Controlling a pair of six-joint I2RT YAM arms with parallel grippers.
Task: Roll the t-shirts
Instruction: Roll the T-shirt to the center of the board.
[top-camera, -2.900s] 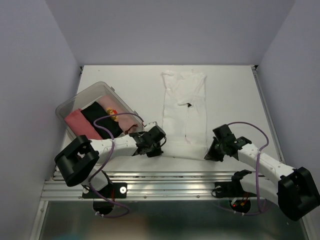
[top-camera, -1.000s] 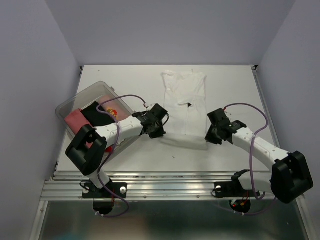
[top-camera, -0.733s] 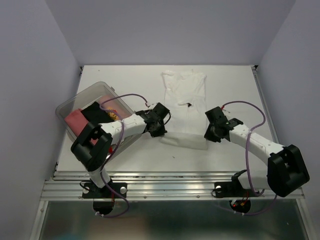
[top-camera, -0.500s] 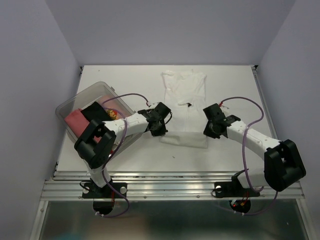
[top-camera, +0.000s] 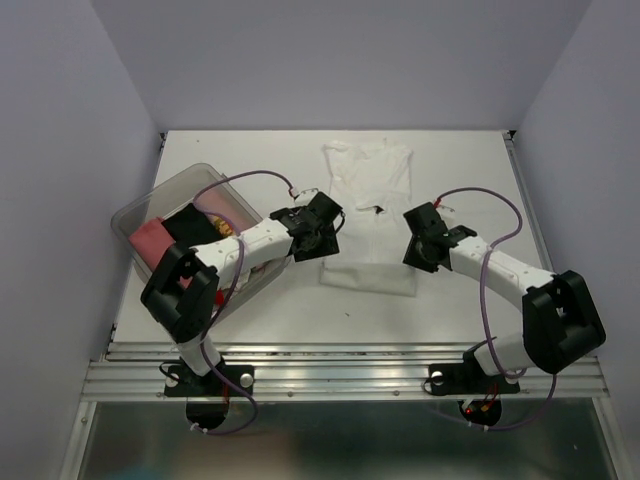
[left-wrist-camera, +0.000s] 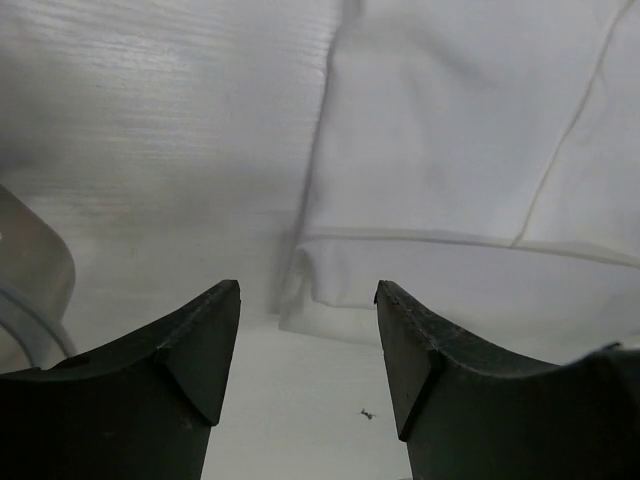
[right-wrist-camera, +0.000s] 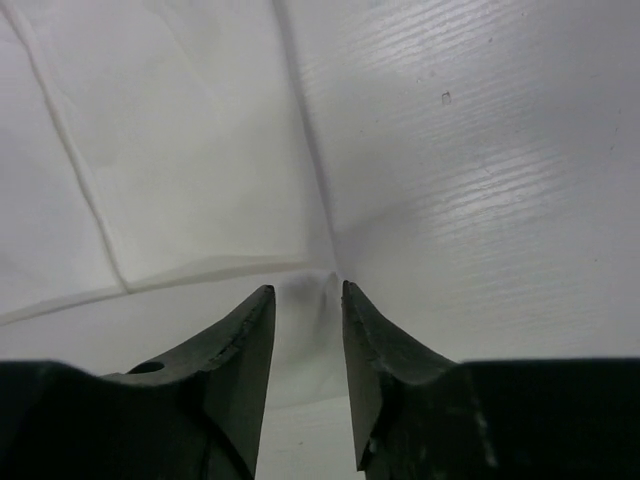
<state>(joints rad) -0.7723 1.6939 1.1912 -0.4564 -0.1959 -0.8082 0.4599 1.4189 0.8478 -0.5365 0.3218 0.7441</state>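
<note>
The white t-shirt (top-camera: 368, 185) lies flat along the middle of the table, and its near end is folded back over itself into a double layer (top-camera: 368, 275). My left gripper (top-camera: 318, 240) hovers at the left corner of that fold, open; in the left wrist view its gap (left-wrist-camera: 308, 295) holds nothing, and the folded corner (left-wrist-camera: 330, 300) lies just past the tips. My right gripper (top-camera: 421, 250) is at the fold's right corner. Its jaws (right-wrist-camera: 306, 290) stand a little apart over the cloth edge (right-wrist-camera: 180, 150) and are not pinching it. More t-shirts lie in the tub: pink (top-camera: 150, 243), black (top-camera: 190, 225), printed (top-camera: 225, 215).
The clear plastic tub (top-camera: 172, 190) stands at the left of the white table (top-camera: 470, 180), close beside my left arm. Purple-grey walls close in the back and both sides. A metal rail (top-camera: 340, 375) runs along the near edge.
Both grippers carried the shirt's near hem away from the bases, folding it over the body. Both jaws then came apart and let go of the cloth, the left wider.
</note>
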